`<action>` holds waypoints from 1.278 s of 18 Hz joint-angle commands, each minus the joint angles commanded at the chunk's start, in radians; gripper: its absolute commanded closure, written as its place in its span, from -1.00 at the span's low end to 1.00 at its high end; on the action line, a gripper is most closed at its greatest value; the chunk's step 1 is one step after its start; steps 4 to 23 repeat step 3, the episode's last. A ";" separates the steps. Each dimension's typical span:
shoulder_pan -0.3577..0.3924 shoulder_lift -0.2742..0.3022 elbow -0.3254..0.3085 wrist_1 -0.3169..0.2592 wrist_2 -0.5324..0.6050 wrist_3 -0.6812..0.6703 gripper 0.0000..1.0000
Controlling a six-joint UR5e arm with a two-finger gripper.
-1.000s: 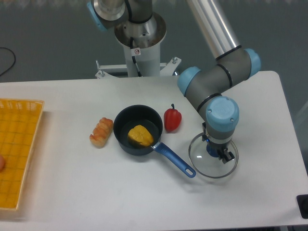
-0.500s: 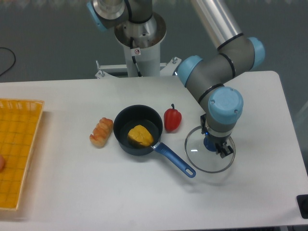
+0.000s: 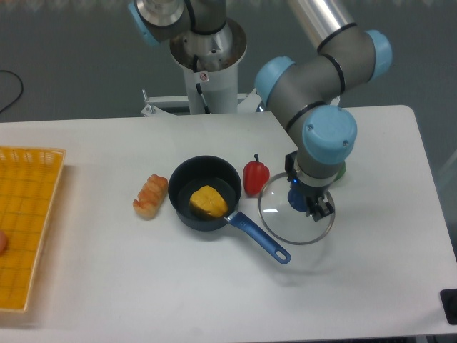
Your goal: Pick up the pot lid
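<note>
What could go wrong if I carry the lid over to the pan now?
The lid appears close to the red pepper and the blue pan handle; carried low, its rim might knock either. The gripper has it only by the blue knob, so a bump could tilt it or work it loose.

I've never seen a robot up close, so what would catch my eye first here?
Probably the bulky arm reaching in from the top right, with a clear round lid at its lower end. Next, the black pan near the middle, holding something yellow, and the bright orange crate at the left edge.
</note>
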 joint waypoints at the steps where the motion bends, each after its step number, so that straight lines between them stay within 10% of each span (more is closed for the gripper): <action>1: -0.005 0.000 0.000 0.000 0.003 0.000 -0.22; 23: -0.008 0.003 -0.003 0.000 0.005 0.002 -0.22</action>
